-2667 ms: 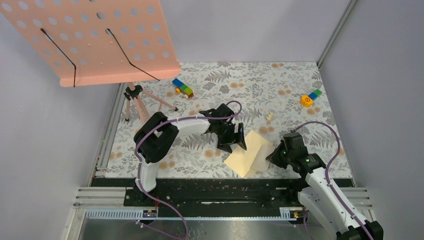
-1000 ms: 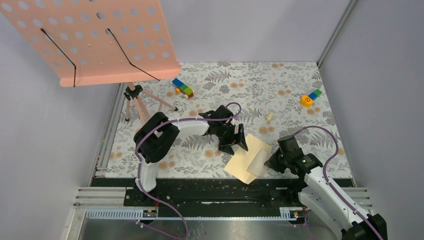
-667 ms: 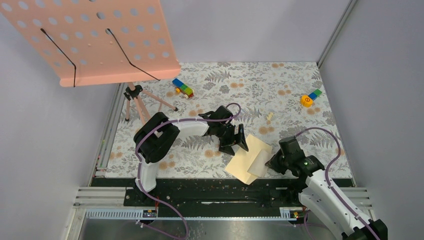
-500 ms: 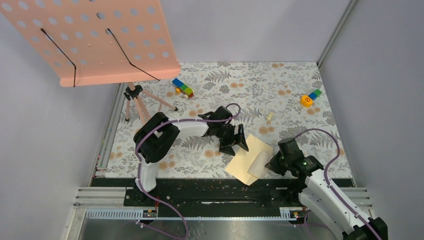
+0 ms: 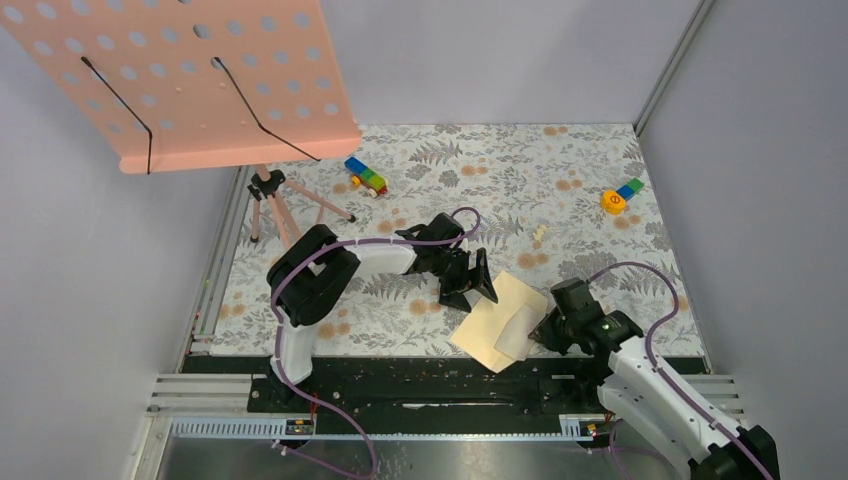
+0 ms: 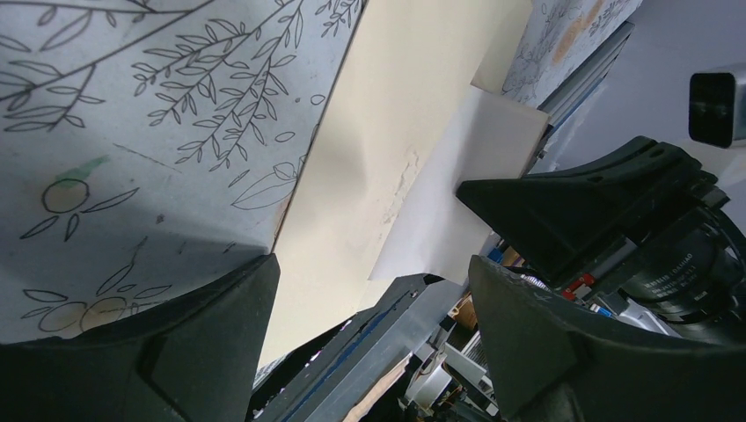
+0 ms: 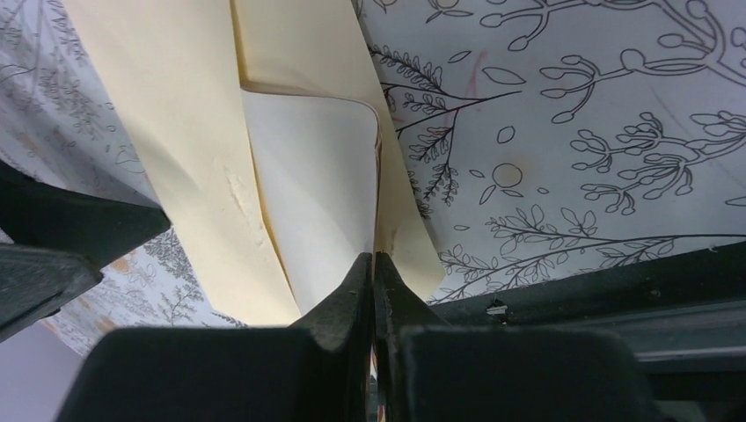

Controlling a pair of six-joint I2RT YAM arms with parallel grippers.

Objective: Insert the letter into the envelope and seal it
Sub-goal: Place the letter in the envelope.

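Tightly, right claw (image 7: 374, 261) pinches an edge of the letter (image 7: 317, 176); left claw (image 6: 369, 277) stands wide.

tan envelope (image 5: 484, 331), paler cream letter (image 5: 517, 323), grey fern-print tablecloth (image 5: 560, 200).

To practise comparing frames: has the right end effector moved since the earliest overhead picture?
Yes. The right end effector has shifted toward the black rail along the near edge, and slightly to the left.

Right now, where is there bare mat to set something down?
Free: the far mat between the block train and the yellow toy, and right of the white piece. Crowded: near centre, where both arms' jaws meet over the papers.
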